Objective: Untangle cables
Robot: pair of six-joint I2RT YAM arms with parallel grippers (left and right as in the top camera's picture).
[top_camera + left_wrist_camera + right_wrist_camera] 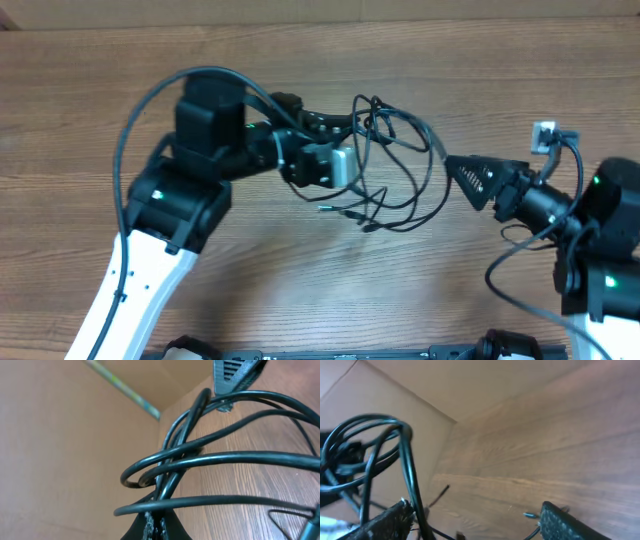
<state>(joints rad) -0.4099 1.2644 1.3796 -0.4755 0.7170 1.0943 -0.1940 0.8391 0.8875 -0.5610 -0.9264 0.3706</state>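
light: even, moderately bright, soft, from above | shadows: faint, under cables (378,125) on table (300,290), overhead centre | blur: right wrist view soft, loops at left edge smeared | focus: left wrist view, foreground cables fairly sharp, upper-left background hazy

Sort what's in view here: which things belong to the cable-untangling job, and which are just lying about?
Part of the job:
- cables, a looped tangle
- left gripper, jaws shut on the cables
- right gripper, jaws open at the tangle's edge

Just there:
- wooden table
- small white piece near the right arm; cannot tell what it is
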